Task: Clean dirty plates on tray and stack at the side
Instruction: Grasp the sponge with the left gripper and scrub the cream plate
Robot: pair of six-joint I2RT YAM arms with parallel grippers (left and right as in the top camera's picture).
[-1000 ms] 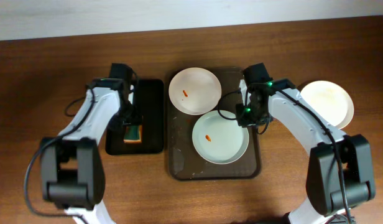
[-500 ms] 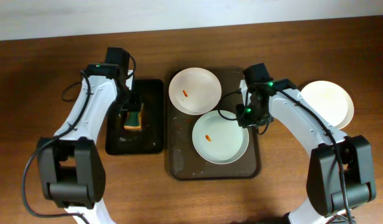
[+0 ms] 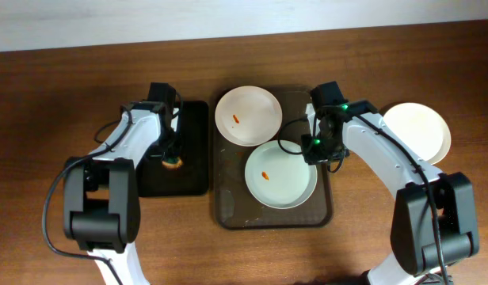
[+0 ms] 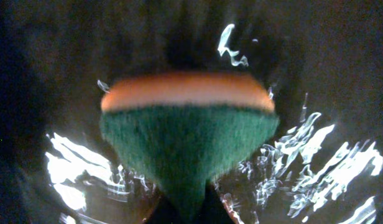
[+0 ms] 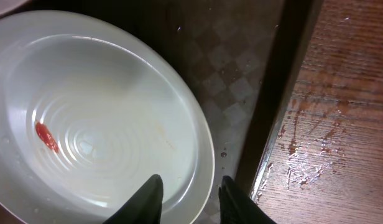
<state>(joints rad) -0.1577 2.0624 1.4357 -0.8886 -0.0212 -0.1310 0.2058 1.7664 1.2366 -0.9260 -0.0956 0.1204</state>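
"Pale plate [image 3: 280, 176] lies in the near half of the tray [image 3: 228, 214], touching the white plate [image 3: 248, 115] behind it; which arm is nearer?" asks the first.

"The right one, plainly; the right gripper [image 5: 190, 198] stands at the plate's right rim with its fingers apart, one over the inside of the rim, one outside it above the tray floor; nothing looks clamped; the plate spreads leftward from it, and the red smear [image 5: 46, 137] sits on the far side of the bowl."

"And the left?"

"The left gripper [image 3: 171, 158] hangs over the black tray [image 3: 192, 178], closed on the sponge [image 4: 188, 143], which is pinched to a wedge, green face to the wrist camera, orange layer beyond; the arm reaches forward and bends inward at the wrist; the smear lies well off to its right, across the tray's rim."

"So what does the coming move turn on?"

"Probably the right fingers closing on the rim to steady the plate, then the sponge travelling rightward; a round plate offers no long axis; only the rim's line counts, and it runs between the fingers."
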